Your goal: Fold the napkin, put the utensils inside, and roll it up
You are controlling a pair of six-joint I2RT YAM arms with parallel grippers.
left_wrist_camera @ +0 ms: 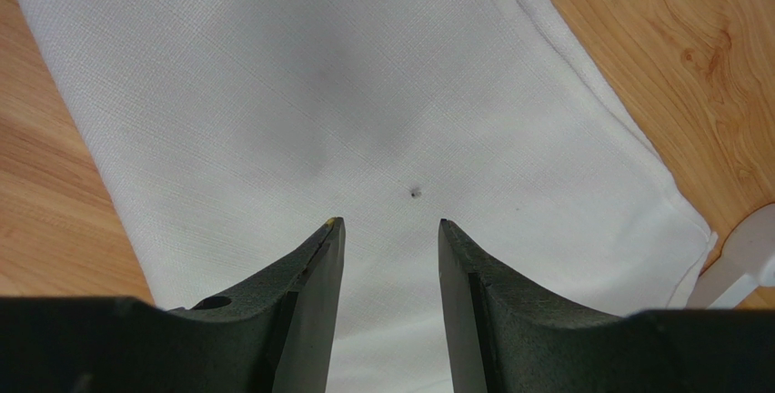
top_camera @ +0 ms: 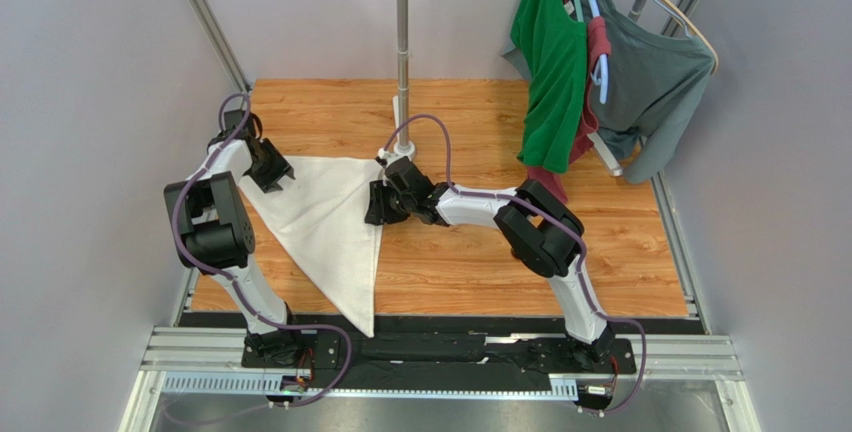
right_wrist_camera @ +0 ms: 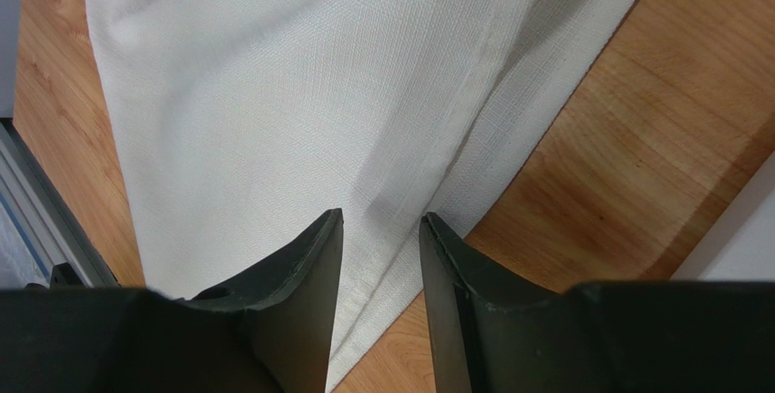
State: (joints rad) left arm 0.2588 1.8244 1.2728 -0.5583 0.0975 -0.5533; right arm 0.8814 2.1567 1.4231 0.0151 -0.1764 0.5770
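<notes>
The white napkin (top_camera: 330, 222) lies on the wooden table, folded into a triangle whose point reaches the front edge. My left gripper (top_camera: 272, 177) is open over its far left corner; in the left wrist view the fingers (left_wrist_camera: 389, 225) stand apart with plain cloth (left_wrist_camera: 318, 93) between them. My right gripper (top_camera: 375, 207) is open at the napkin's right edge near the far right corner; its fingers (right_wrist_camera: 380, 218) straddle the doubled hem (right_wrist_camera: 273, 93). Neither holds anything. The spoon is not in view.
A grey pole stand (top_camera: 403, 52) rises just behind the right gripper, and its foot (left_wrist_camera: 741, 261) lies by the napkin's corner. A green shirt (top_camera: 550, 62) and a grey shirt (top_camera: 655, 82) hang on hangers at the back right. A metal rail (top_camera: 440, 347) borders the table's front.
</notes>
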